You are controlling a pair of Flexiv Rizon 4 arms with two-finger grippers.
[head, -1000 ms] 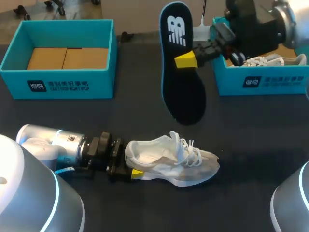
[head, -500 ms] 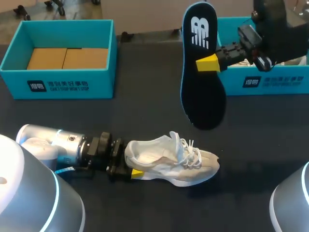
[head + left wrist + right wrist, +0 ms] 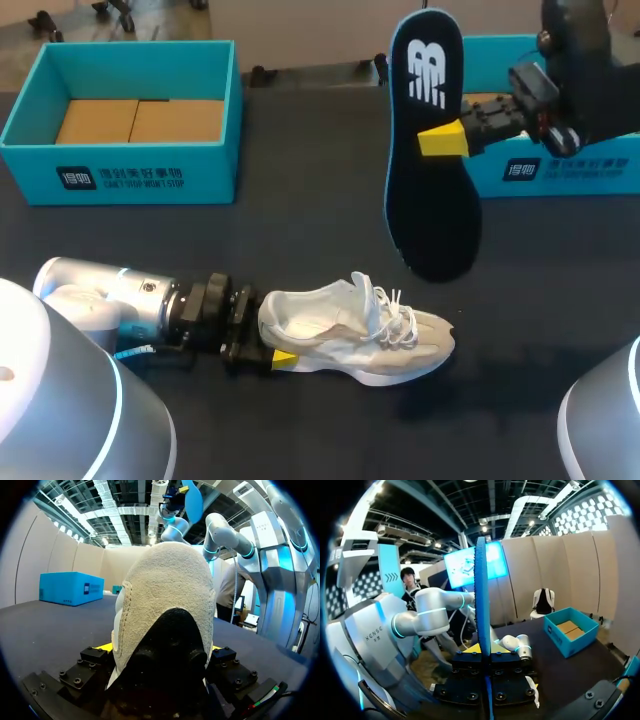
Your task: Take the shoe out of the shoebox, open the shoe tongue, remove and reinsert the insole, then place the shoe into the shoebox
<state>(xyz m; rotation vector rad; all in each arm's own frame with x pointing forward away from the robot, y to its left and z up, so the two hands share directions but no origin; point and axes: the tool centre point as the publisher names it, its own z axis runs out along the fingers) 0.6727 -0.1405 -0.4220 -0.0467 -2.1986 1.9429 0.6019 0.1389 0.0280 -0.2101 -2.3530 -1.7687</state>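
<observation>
The white shoe (image 3: pixel 355 335) rests on its sole on the table (image 3: pixel 300 240). The left gripper (image 3: pixel 273 345) clamps its heel, and the toe points away from the fingers. The right gripper (image 3: pixel 442 140) pinches the dark insole (image 3: pixel 432 220) at mid-length and holds it upright in the air. A teal shoebox (image 3: pixel 560 170) sits just behind that gripper.

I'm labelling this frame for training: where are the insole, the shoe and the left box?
insole (image 3: pixel 435 210), head view, on its dark middle below the yellow fingertip.
shoe (image 3: pixel 350 345), head view, on the side of its upper.
left box (image 3: pixel 215 175), head view, on its front wall.
</observation>
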